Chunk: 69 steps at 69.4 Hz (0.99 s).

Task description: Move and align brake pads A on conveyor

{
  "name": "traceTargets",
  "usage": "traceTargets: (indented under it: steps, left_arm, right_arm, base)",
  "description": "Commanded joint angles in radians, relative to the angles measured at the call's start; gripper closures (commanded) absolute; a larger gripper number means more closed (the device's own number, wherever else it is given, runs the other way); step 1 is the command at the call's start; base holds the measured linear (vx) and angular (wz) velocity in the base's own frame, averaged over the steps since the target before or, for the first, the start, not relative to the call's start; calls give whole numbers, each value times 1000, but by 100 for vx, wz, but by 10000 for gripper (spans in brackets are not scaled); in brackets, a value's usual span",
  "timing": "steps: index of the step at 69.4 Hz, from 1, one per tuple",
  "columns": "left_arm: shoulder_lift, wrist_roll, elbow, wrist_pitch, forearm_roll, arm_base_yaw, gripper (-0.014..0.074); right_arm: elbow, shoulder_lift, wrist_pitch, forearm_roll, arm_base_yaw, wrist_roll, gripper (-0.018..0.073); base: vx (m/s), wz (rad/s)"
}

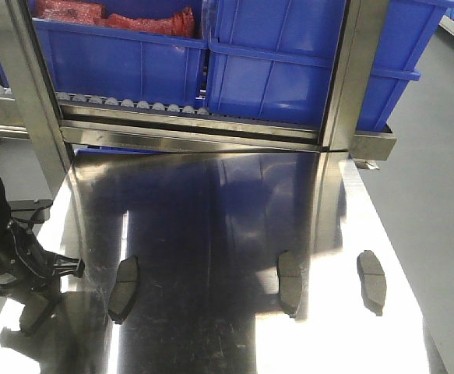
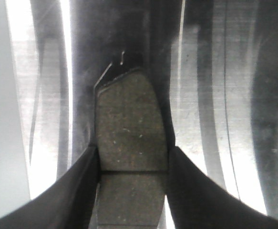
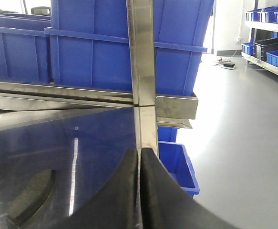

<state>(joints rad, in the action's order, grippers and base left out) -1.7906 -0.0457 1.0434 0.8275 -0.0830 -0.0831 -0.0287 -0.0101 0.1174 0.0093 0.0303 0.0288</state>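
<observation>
Dark grey curved brake pads (image 1: 290, 282) lie three abreast on the shiny steel table (image 1: 211, 202). Left gripper (image 2: 134, 162) jaws clamp a fourth pad (image 2: 131, 129) by its sides; right gripper (image 3: 139, 157) jaws are pressed together, empty.

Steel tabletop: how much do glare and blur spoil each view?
Front view: white glare blows out the steel tabletop at lower left and lower right, and reflections of the blue bins tint the rest. Left wrist view: hazy and soft, with bright streaks flanking the brake pad. Right wrist view: background crisp; the right gripper looks slightly soft up close.
</observation>
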Motion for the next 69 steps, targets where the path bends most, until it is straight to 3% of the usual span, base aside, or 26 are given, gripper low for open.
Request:
traceTargets:
  steps: [1,13,27,58,69]
  left_arm:
    - [57,6,19,-3,-24,-7,605]
    - [186,16,17,-36,-24,-7,603]
    - [405,88,-12,-111,-25,-7,603]
    - [931,135,-329,-387,-28,-7,603]
    - [1102,135,-417,-419,-85,-7,603]
  right_arm:
    - [-11,-13,-77,-9,-8,-1,566]
    - [-11,-13,-77,-9,-8,-1,566]
    - [-11,-13,-77,-9,-8,-1,566]
    - [-11,-13,-77,-9,-8,-1,566]
    - [-11,-13,-77,-9,-8,-1,566]
  base:
    - [0,0]
    - [0,0]
    - [0,0]
    - [0,0]
    - [0,0]
